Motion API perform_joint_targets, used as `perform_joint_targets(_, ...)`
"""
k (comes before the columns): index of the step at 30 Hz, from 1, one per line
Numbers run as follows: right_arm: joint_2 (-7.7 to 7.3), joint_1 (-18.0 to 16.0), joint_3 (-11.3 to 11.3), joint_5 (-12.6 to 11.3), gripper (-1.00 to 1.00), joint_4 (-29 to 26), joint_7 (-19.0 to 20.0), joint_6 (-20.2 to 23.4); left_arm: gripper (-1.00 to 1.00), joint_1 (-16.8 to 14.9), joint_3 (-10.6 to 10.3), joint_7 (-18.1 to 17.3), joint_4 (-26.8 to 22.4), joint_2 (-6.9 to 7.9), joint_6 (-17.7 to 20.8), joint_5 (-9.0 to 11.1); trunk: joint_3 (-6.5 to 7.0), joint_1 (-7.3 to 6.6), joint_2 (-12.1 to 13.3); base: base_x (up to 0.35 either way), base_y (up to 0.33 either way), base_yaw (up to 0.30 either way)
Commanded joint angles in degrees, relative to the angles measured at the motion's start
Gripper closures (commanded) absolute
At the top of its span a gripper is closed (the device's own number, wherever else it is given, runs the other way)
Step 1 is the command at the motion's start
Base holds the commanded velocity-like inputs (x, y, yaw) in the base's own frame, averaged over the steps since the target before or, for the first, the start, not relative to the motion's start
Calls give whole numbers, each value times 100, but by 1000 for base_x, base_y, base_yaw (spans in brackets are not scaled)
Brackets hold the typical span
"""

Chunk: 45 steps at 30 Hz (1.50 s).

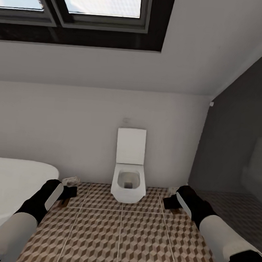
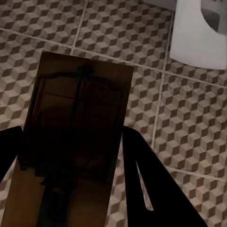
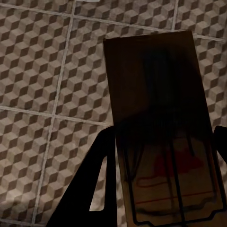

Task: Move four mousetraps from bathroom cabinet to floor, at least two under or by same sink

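Observation:
My left gripper [image 2: 71,158] is shut on a flat dark brown mousetrap [image 2: 80,123] with a wire bar, held above the cube-patterned bathroom floor [image 2: 189,123]. Likewise my right gripper [image 3: 161,163] is shut on another mousetrap [image 3: 158,109], red print showing near its held end. From the head camera, the left gripper [image 1: 69,190] hangs beside the bathtub's end and the right gripper [image 1: 169,202] hangs right of the toilet, both well above the floor [image 1: 120,232]. The cabinet and the sink are out of view.
A white toilet [image 1: 129,174] stands against the far wall, straight ahead between my arms. The oval white bathtub [image 1: 9,189] fills the left side. A dark wall [image 1: 235,146] slants in on the right. Open tiles lie in front of the toilet.

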Motion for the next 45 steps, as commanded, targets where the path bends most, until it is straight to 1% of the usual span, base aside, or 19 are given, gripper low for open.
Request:
perform_joint_targets(1,-8,-6,39,-45,100,-7,-6,20,100,-2,-32,50,-5,9,19,41,-7,3,-4,315,-11,0)
perform_joint_targets(16,-14,-6,26,-51,100,60,-21,15,100,-2,-32,50,-4,5,22,41,-7,3,-4,316,-2,0)
perform_joint_targets(19,-18,-6,21,-52,100,142,-33,-37,100,-2,-32,50,-4,4,22,41,-7,3,-4,316,0,0)
perform_joint_targets(21,-10,-6,27,-49,100,228,-93,-146,100,-3,-32,50,-4,4,22,41,-7,3,-4,316,0,0)
perform_joint_targets(23,8,-6,28,-48,100,336,-250,-331,100,-4,-32,50,-4,4,22,41,-7,3,-4,316,0,0)
perform_joint_targets(24,21,-6,26,-50,100,419,-411,-501,100,-4,-32,50,-4,4,22,41,-7,3,-4,316,0,0)
perform_joint_targets(25,37,-6,19,-52,100,557,-723,-820,100,-4,-32,50,-4,4,22,41,-7,3,-4,316,0,0)
perform_joint_targets(26,53,-6,10,-62,100,780,-1166,-1366,100,-4,-32,50,1,4,22,41,-7,3,-4,316,0,0)
perform_joint_targets(27,55,-6,9,-67,100,839,-1259,-1520,100,-4,-32,50,4,4,20,41,-7,3,-4,316,0,0)
perform_joint_targets(28,55,-6,7,-77,100,956,-1398,-1846,100,-4,-31,50,12,4,13,41,-7,3,-4,316,0,0)
perform_joint_targets(29,56,-6,4,-83,100,1014,-1452,-2006,100,-4,-29,50,18,4,9,41,-7,3,-4,316,0,0)
perform_joint_targets(30,56,-6,1,-90,100,1133,-1536,-2284,100,-4,-27,50,28,4,4,41,-7,3,-4,316,0,0)
perform_joint_targets(33,59,-6,-3,-99,100,1354,-1625,-2644,100,-3,-25,50,40,2,-5,41,-7,3,-4,316,0,0)
perform_joint_targets(37,55,-6,-8,-98,100,1500,-1675,-2870,100,-1,-29,50,34,3,-11,33,-7,3,-4,301,0,0)
perform_joint_targets(45,41,-6,-6,-89,100,1545,-1686,-2926,100,0,-32,56,-49,4,0,24,-7,3,-4,104,0,0)
